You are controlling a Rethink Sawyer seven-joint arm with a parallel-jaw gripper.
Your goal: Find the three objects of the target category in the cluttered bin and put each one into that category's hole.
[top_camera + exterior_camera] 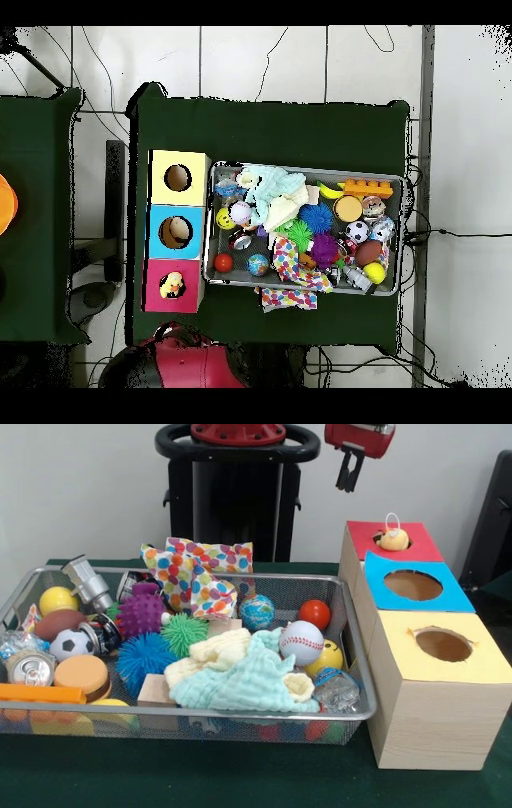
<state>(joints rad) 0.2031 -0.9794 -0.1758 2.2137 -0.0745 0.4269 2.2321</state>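
The wire mesh bin (240, 714) fills the left and middle of the table; it also shows in the overhead view (401, 181). A small orange-yellow plush toy (393, 539) with a loop on top sits in the red-surround hole (414, 546) of the far wooden box; from overhead the toy (171, 286) lies in the same hole. My gripper (349, 477) hangs high above and a little left of that hole, closed and empty. No other soft toy animal shows in the bin; a striped one is hidden or out of view.
The blue-surround hole (413, 585) and yellow-surround hole (443, 644) sit nearer the camera. The bin holds a baseball (302, 642), a red ball (314, 614), spiky balls (141, 612), a soccer ball (70, 644), a can (30, 668), pale cloths (248, 680) and a dotted cloth (196, 572).
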